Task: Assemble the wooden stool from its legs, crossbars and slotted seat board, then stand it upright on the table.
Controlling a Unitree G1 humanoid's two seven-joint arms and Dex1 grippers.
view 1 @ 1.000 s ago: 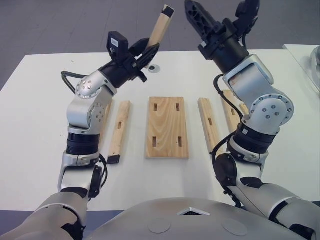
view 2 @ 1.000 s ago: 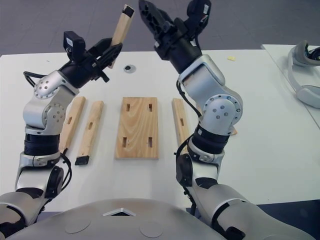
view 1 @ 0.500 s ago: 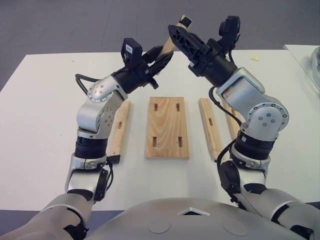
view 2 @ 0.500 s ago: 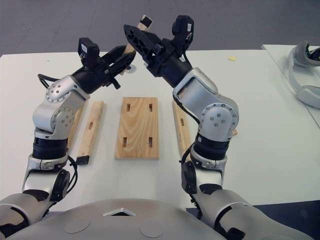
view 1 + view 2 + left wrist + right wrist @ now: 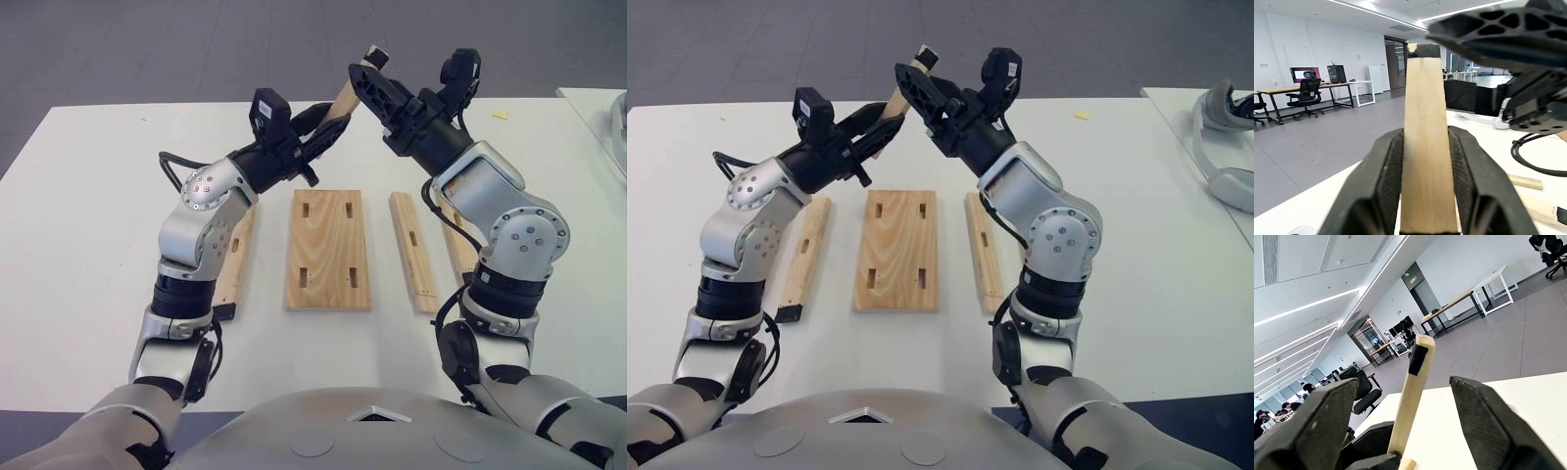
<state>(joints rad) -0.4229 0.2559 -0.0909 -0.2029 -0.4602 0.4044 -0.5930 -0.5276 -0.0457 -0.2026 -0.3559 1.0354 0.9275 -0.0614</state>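
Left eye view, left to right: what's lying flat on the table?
slotted piece by the left arm → slotted seat board → slotted piece right of the board → wooden piece partly behind the right arm. The leg in the left claw is in the air, so not counted.

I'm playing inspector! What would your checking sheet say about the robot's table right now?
Surface: white table, flat.
Job's things: seat board flat in the middle; left piece and right piece flat beside it; leg raised above the far side.
Clutter: small yellow scrap near the far edge.
Grippers: left gripper shut on the leg; right gripper open, fingers either side of its black-capped end.
Cables: black cable loops off the left arm.
Surroundings: grey floor, office desk, chair; grey device on the next table.
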